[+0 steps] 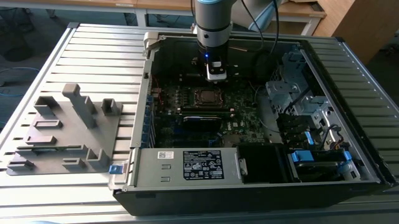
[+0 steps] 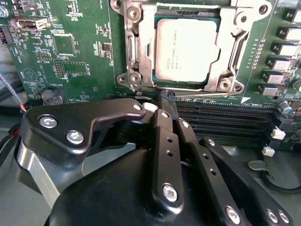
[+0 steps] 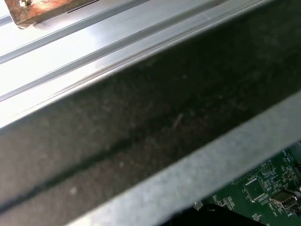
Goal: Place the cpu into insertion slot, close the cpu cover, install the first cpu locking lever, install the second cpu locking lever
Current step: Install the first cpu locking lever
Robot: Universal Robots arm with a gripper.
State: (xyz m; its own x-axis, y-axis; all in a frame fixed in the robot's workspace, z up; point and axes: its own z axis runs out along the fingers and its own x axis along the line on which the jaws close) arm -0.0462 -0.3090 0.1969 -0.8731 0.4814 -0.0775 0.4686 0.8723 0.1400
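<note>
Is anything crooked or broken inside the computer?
Nothing stands out. The cpu lies square in the insertion slot, the cpu cover sits flat around it, and the gripper is close to the cover's edge.

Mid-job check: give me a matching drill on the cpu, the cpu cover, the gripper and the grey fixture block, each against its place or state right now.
Column one:
1 cpu
2 cpu cover
3 gripper
4 grey fixture block

Column two:
A on the slatted table, at the exterior view's left of the computer case
B silvery frame lying flat around a square window
C jaws together, tip just off the frame's edge
D dull metal top, showing through the window

Pairs: 1-D, 2-B, 3-C, 4-A
</note>
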